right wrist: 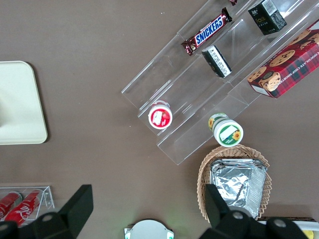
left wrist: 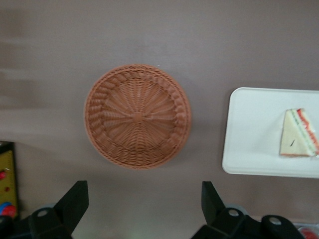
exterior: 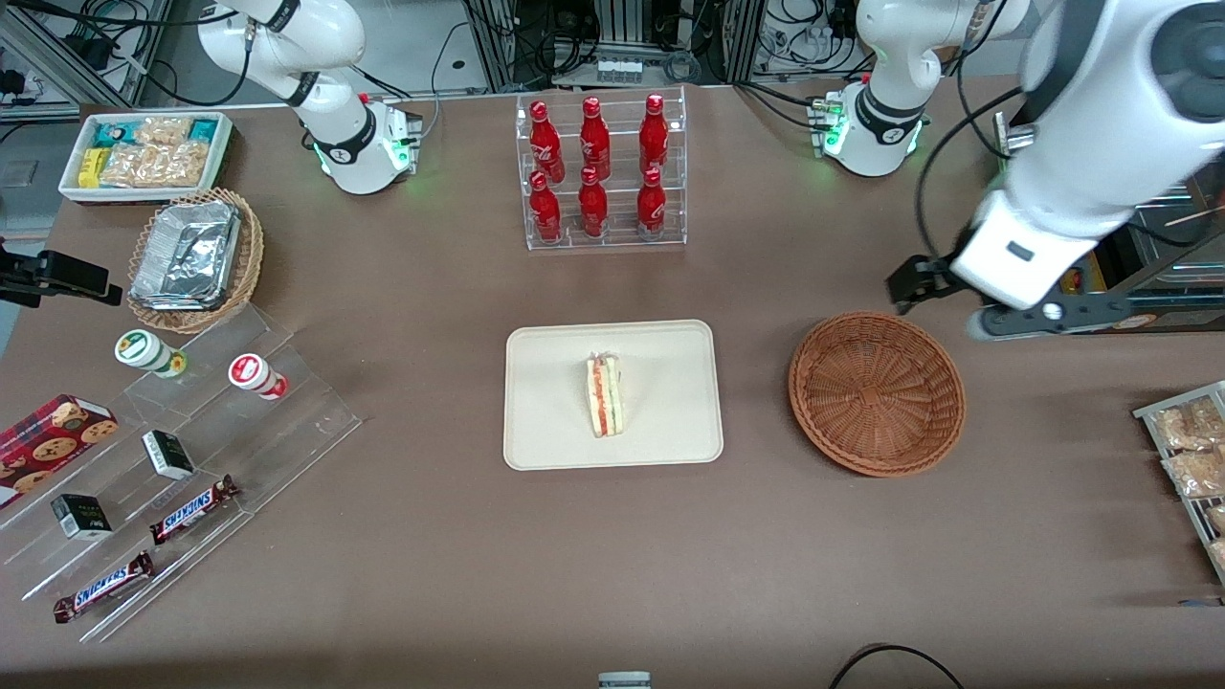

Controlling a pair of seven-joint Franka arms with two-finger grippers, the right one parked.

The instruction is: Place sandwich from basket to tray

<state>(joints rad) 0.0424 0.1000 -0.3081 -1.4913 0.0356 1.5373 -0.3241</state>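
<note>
Sandwich lies on the tray, well apart from the gripper. Gripper hangs above the table just beside the basket, fingers spread, holding nothing. Bars labelled "SNICKERS" lie toward the parked arm's end.

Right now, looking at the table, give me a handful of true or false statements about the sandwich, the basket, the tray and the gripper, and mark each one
1. The sandwich lies on the tray. True.
2. The basket holds a second sandwich. False: the basket is empty.
3. The gripper is shut on the sandwich. False: its fingers are spread wide and hold nothing, and it hangs above the table near the basket.
4. The basket and the tray touch each other. False: a strip of bare table lies between them.
5. The bottle rack stands farther from the front camera than the tray. True.
</note>
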